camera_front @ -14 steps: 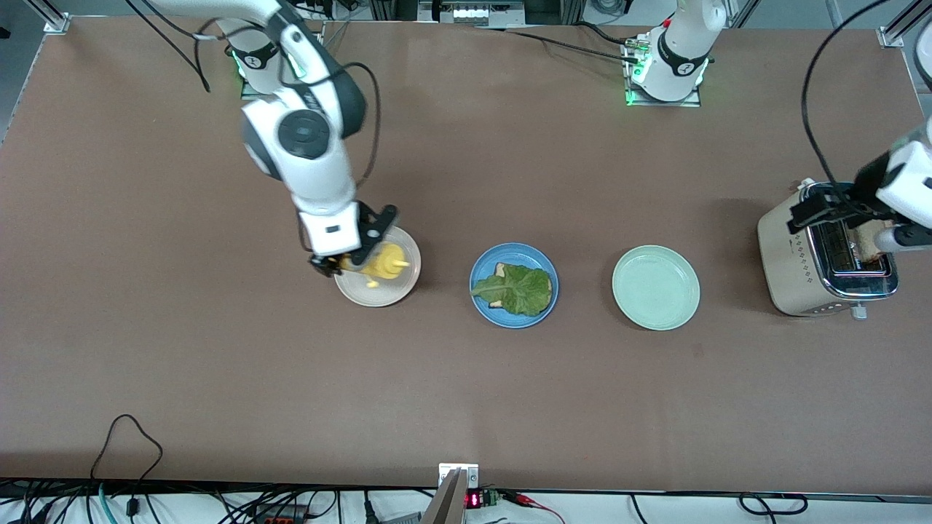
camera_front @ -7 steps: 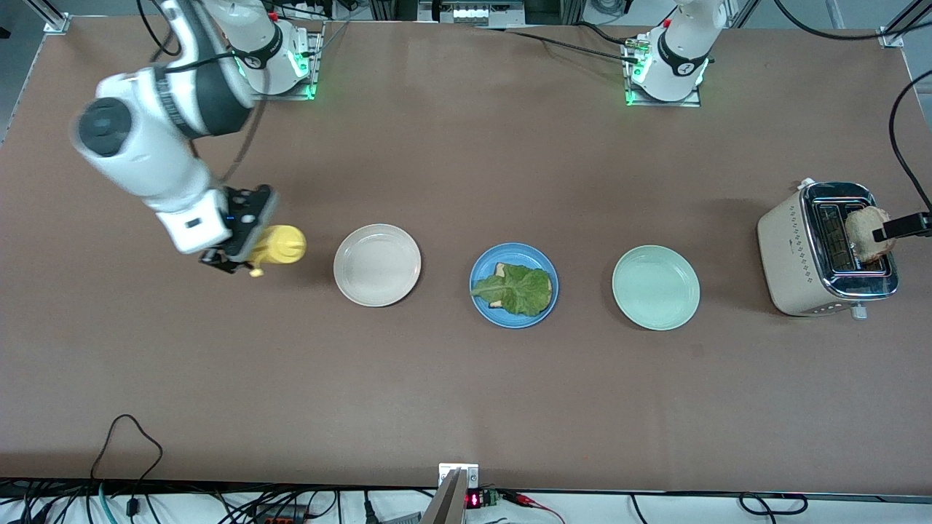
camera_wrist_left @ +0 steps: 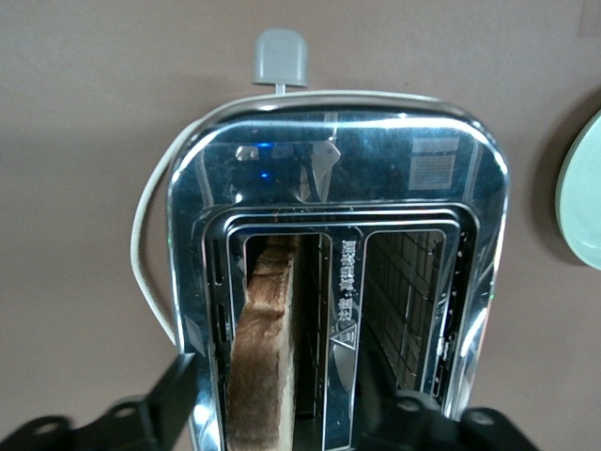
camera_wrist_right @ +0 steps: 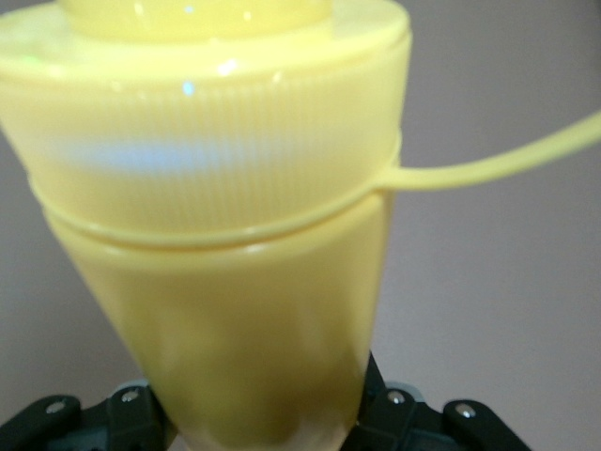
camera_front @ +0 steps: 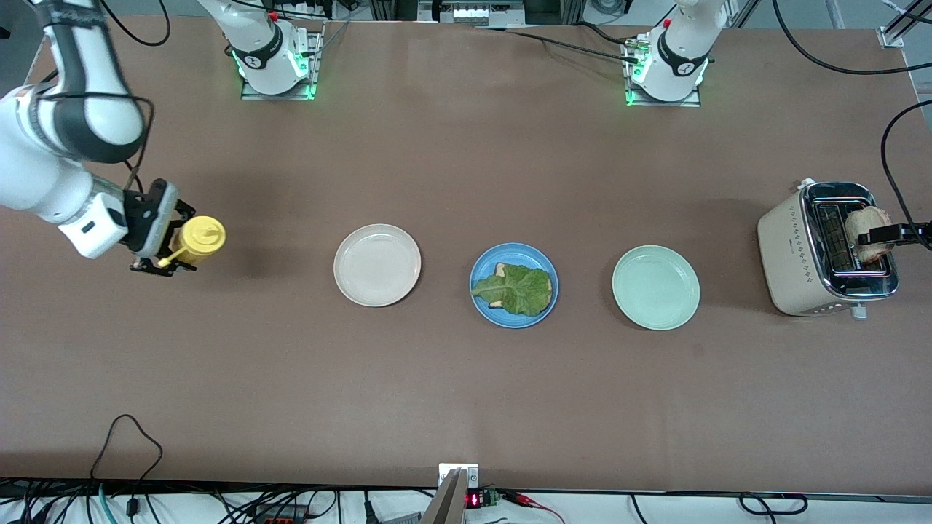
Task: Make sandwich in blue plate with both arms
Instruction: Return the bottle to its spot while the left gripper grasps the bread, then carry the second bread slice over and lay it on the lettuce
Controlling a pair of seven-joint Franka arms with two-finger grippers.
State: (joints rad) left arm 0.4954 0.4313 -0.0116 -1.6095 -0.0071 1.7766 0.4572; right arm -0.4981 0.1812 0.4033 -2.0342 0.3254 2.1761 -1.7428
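Cables trail along the edge of the brown table (camera_front: 451,393) nearest the front camera. Three plates sit in a row: a cream plate (camera_front: 377,264), the blue plate (camera_front: 514,285) carrying a toast slice under a lettuce leaf (camera_front: 514,289), and a mint-green plate (camera_front: 655,287). At my left arm's end, my left gripper (camera_front: 890,234) is closing around a toast slice (camera_wrist_left: 263,362) standing in the toaster (camera_front: 823,251). At my right arm's end, my right gripper (camera_front: 162,251) grasps a yellow squeeze bottle (camera_wrist_right: 225,225).
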